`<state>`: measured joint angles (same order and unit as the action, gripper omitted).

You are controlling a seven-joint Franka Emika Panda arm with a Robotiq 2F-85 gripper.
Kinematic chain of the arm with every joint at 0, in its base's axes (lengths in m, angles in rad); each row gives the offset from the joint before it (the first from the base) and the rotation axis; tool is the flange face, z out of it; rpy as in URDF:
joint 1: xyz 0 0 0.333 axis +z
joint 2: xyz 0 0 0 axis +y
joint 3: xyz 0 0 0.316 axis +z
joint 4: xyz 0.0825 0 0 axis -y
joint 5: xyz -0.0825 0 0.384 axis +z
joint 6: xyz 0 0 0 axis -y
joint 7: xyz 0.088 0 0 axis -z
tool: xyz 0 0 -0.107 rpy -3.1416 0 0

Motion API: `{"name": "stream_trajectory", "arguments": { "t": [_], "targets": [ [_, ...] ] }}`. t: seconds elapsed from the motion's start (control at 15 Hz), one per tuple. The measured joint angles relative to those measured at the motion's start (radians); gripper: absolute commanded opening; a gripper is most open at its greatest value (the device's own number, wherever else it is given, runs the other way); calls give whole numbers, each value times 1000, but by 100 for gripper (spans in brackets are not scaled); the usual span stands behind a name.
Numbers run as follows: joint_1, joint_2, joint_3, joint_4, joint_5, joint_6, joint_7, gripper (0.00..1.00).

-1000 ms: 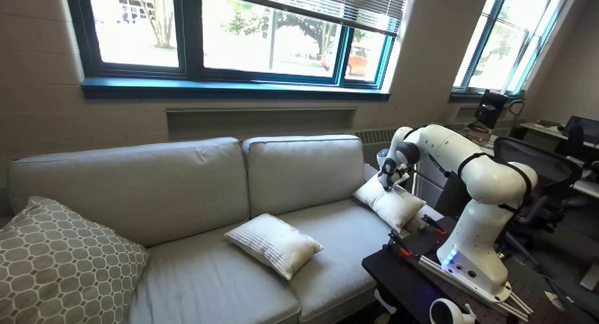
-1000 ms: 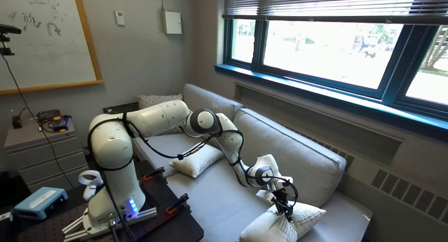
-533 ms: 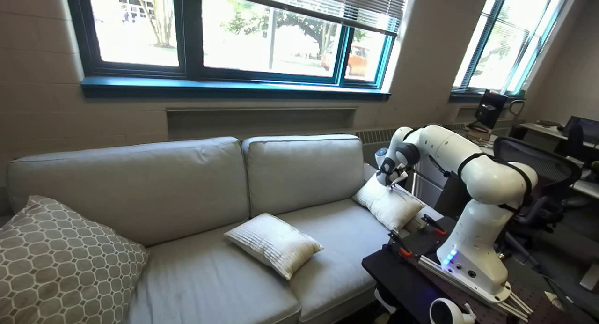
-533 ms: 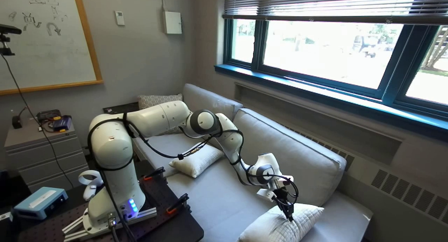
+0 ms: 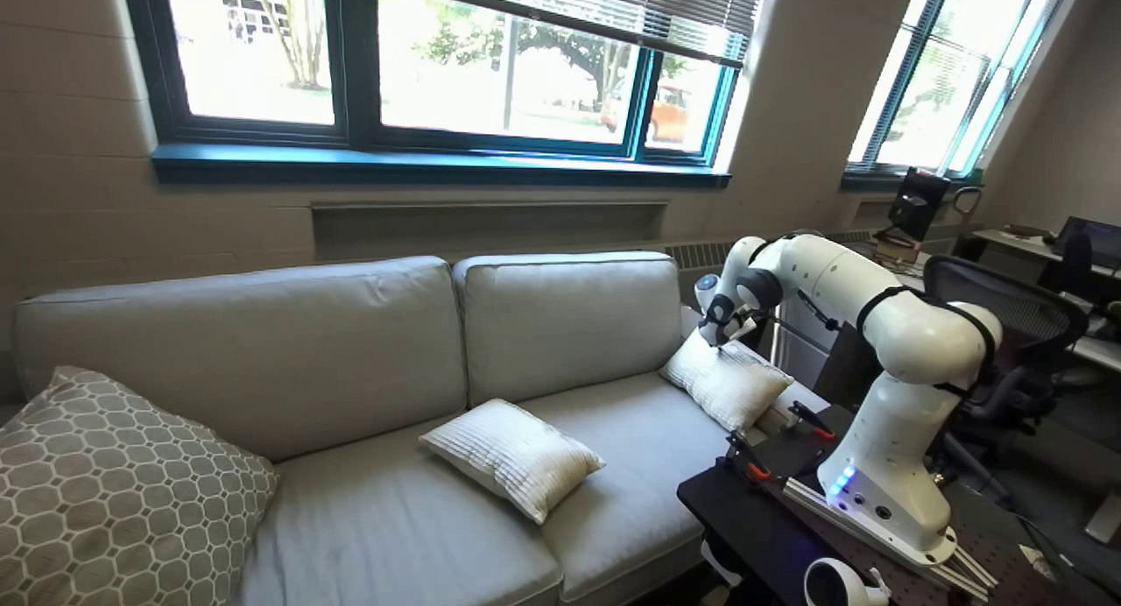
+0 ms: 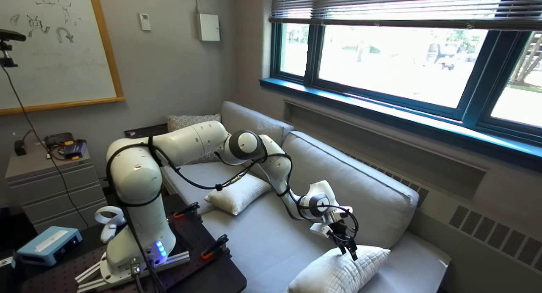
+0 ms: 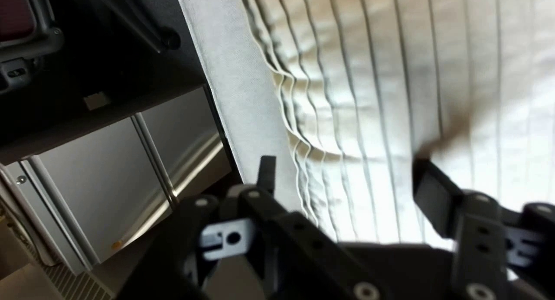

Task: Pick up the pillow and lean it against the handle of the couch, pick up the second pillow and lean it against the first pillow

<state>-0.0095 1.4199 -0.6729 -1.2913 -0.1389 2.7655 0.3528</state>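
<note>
- Couch: my base for the lean.
- Handle: props the pillow, tilted against it.
- Second pillow: lies on the couch, well apart, awaiting its turn, I judge.
- My claw: spread over the pillow, pinching nothing, presumably so the handle takes its weight.

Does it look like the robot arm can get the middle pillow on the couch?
Probably yes: nothing lies on that pillow, and the hand is open, holding nothing. It would likely just have to swing over from the other white pillow.
</note>
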Motion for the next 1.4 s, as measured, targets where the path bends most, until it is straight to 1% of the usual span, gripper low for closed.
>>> {"name": "stream_trajectory", "arguments": {
  "t": [0.2,0.33,0.47,0.53,0.67,0.87,1.07,1.13,1.27,1.4],
  "targets": [
    [49,-1,-28,-16,0,2,48,100],
    [92,-15,-46,-49,0,19,79,100],
    [133,-45,-48,-104,0,66,89,100],
    [147,-69,-34,-140,0,105,82,100],
    [158,-133,29,-220,0,195,33,100],
    [151,-235,138,-360,-2,325,-93,100],
    [156,-314,242,-512,-8,411,-210,100],
    [172,-329,273,-558,-9,421,-235,100],
    [230,-335,320,-620,-9,413,-258,100],
    [329,-319,337,-647,-5,359,-257,100]
  ]
}}
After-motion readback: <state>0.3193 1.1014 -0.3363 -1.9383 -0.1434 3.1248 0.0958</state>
